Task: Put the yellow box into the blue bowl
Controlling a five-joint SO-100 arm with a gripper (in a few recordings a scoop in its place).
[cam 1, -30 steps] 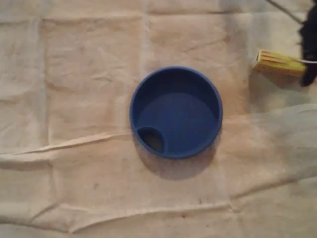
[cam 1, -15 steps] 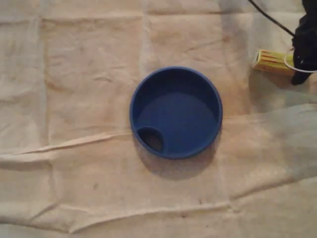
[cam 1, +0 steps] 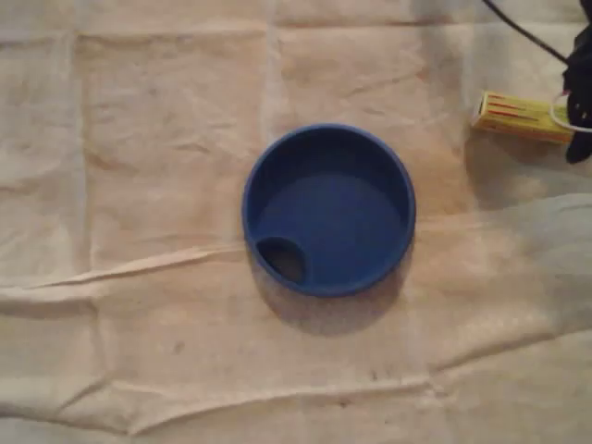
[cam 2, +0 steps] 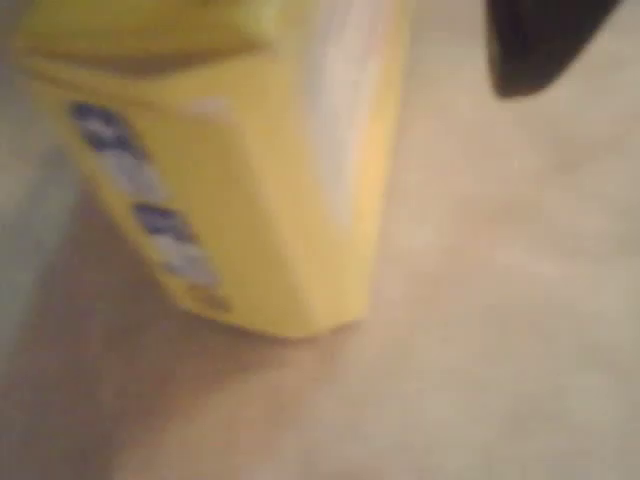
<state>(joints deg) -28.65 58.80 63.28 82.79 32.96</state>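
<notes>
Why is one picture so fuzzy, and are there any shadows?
Wrist view: the yellow box sits so close to the lens that it is out of focus, its print smeared. Overhead view: sharper, with the blue bowl casting a soft shadow toward the picture's bottom on the cloth.

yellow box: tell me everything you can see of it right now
The yellow box is a small, long carton, cardboard by the look. It has thin red lines on top in the overhead view and blurred bluish print on one side in the wrist view. It lies on the cream cloth near the right edge, apart from the blue bowl. The dark gripper overlaps its right end; contact cannot be told.
</notes>
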